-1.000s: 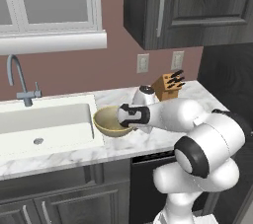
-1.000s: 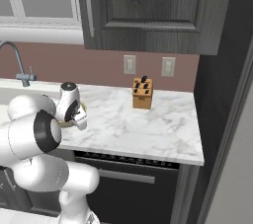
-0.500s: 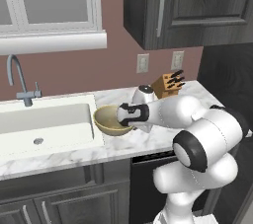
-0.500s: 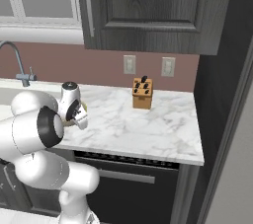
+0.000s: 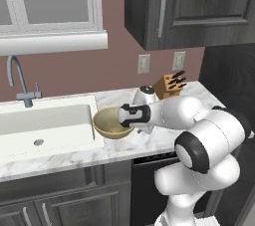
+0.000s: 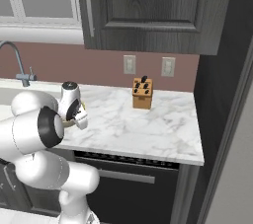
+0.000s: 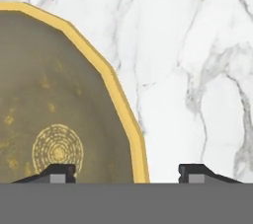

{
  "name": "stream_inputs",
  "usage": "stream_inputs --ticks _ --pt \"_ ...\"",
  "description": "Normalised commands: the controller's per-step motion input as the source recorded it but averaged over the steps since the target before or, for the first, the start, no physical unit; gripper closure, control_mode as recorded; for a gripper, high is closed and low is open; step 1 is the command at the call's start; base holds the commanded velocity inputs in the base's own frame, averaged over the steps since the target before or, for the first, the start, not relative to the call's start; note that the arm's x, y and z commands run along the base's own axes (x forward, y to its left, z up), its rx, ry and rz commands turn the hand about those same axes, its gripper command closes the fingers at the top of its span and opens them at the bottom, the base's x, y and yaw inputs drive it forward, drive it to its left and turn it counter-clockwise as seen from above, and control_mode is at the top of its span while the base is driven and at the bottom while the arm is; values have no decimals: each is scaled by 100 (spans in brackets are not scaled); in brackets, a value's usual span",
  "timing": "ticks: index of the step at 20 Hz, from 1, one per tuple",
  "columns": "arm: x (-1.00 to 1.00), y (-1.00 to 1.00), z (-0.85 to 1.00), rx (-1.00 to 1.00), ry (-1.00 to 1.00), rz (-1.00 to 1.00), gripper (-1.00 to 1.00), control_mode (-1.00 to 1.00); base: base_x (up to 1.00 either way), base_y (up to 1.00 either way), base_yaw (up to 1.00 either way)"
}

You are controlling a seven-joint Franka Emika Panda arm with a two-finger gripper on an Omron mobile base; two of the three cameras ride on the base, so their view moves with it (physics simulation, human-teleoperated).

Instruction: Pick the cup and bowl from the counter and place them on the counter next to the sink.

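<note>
Bowl (image 5: 110,123) sits on the marble counter (image 5: 60,156) just right of the sink (image 5: 45,125), its rim close to the basin's edge. Seen from the left base camera, the white arm reaches across from 4 o'clock, and the gripper (image 5: 125,116) hangs at the bowl's right rim. From the hand camera, the gripper (image 7: 127,172) is spread wide, one finger tip over the golden-brown inside (image 7: 54,119) at 7 o'clock, the other over bare marble (image 7: 197,70) at 5 o'clock, the yellow rim running between them. A grey tap (image 5: 20,83) stands behind the basin at 10 o'clock. A knife block (image 6: 142,93) stands against the wall, well apart from the bowl, below two wall outlets (image 6: 129,63).
</note>
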Motion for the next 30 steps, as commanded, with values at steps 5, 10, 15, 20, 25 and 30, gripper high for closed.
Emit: stream_inputs --ticks 5,10,15,20,25,30 --pt "-5 0 23 0 0 0 -100 -100 0 0 0" --pt "-10 0 42 0 0 0 -100 -100 0 0 0" --pt "-30 -11 38 0 0 1 -100 -100 0 0 0" --pt "-42 -20 20 0 0 9 -100 -100 0 0 0" --pt "-65 -30 28 0 0 14 -100 -100 0 0 0" --pt "-71 -34 40 0 -7 17 -100 -100 0 0 0"
